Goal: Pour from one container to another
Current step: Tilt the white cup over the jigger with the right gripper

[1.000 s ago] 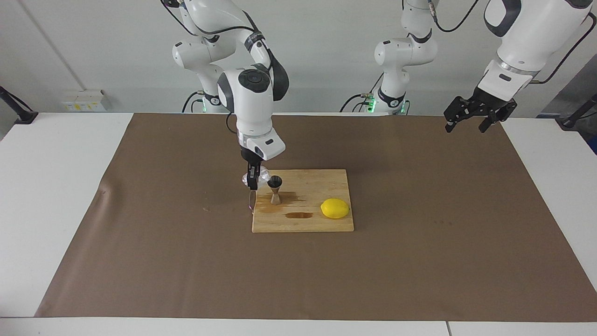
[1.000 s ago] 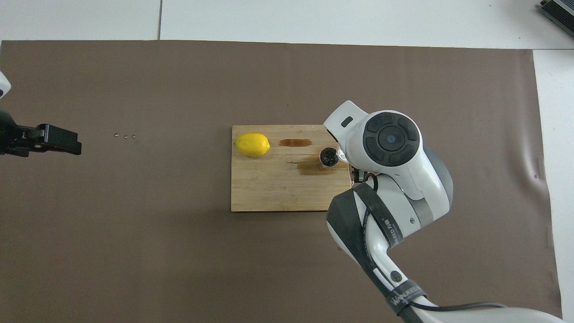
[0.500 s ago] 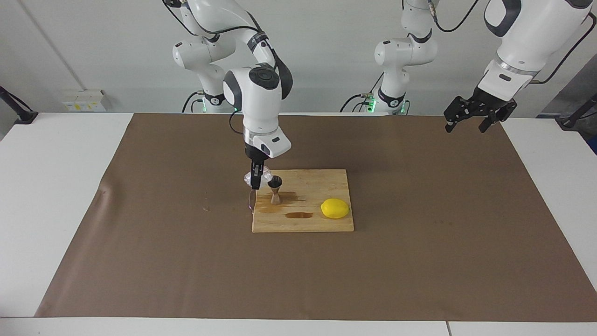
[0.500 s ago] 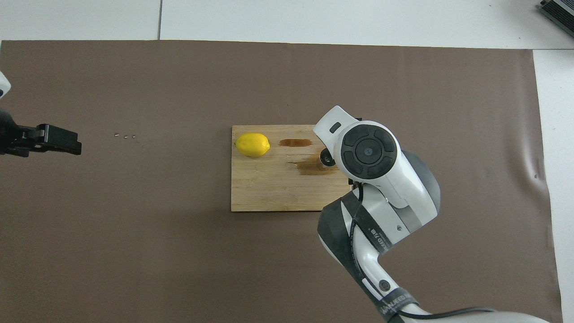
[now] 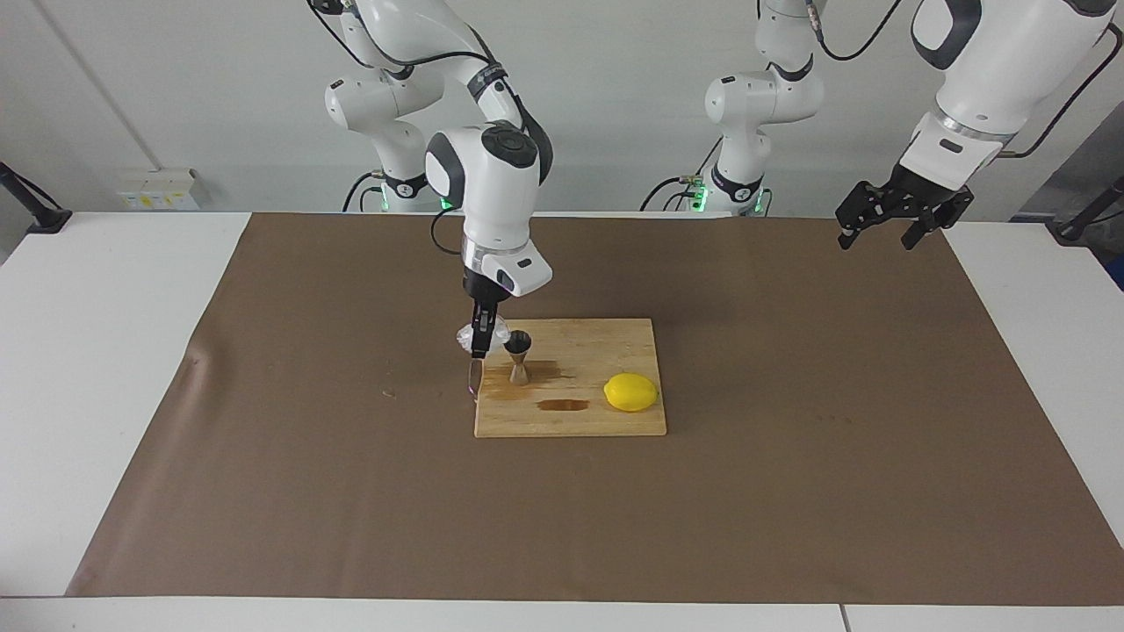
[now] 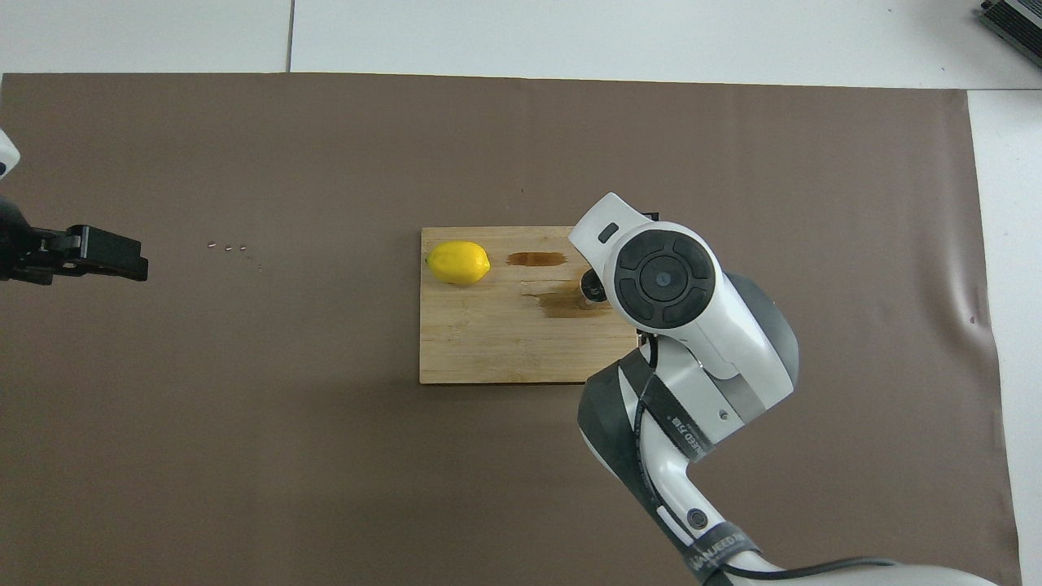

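A small clear faceted glass cup [image 5: 497, 332] hangs in the air with my right gripper [image 5: 477, 351] shut on it from above. It is held level with the mouth of the steel jigger [image 5: 518, 355] and right beside it, over the edge of the wooden board [image 5: 606, 347] toward the right arm's end. The jigger stands upright on a wet brown stain [image 5: 540, 373]. In the overhead view my right wrist covers the cup and the gripper, and only part of the jigger [image 6: 589, 286] shows. My left gripper [image 5: 881, 233] waits open, high over the mat's left-arm end.
A yellow lemon [image 5: 630, 392] lies on the board's corner farthest from the robots, toward the left arm's end. A second wet streak [image 5: 563, 405] marks the board between lemon and jigger. A brown mat [image 5: 790, 491] covers the table, with tiny specks [image 6: 228, 247] on it.
My right wrist has swung in toward the jigger and now hides the cup from above. The cup stays beside the jigger's mouth. The left arm has not moved.
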